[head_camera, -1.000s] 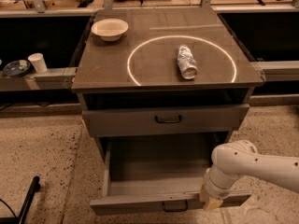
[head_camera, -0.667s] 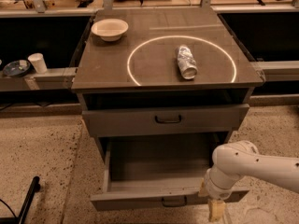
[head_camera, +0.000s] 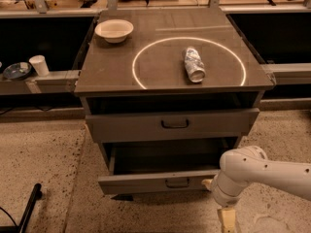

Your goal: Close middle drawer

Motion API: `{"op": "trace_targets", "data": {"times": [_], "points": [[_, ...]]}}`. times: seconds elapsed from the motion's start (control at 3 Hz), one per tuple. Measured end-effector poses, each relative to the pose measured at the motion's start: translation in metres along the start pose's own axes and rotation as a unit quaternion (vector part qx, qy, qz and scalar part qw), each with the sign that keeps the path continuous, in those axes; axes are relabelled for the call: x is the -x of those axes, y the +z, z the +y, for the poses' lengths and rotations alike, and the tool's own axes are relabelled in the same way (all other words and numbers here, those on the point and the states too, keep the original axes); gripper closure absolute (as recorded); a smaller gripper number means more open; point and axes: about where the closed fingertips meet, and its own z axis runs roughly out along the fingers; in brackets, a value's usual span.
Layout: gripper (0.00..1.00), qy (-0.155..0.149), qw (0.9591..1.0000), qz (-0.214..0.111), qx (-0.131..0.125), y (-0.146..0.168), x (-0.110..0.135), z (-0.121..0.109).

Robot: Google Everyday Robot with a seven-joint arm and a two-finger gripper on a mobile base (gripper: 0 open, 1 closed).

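Gripper (head_camera: 224, 216) hangs low, seemingly just beside the right end of the middle drawer (head_camera: 160, 182); clenched or released, I cannot tell. That drawer stands pulled well out of the cabinet (head_camera: 112, 76).

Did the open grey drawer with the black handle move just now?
Yes. The wide grey middle drawer slid inward toward the grey cabinet; the gripper is by its right end.

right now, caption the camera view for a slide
Middle drawer partly open, gripper low by its right corner; bowl and can on top.
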Motion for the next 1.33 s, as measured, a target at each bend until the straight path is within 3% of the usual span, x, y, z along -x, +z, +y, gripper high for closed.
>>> {"op": "trace_targets", "data": {"times": [0.67,1.0,1.33], "points": [[0.49,0.02,0.9994,-0.007,-0.026,0.021,-0.001,-0.015],[0.73,0.026,0.9983,-0.013,-0.051,0.035,-0.012,-0.033],[1.0,0.032,0.9929,-0.051,-0.102,0.049,-0.023,-0.064]]}}
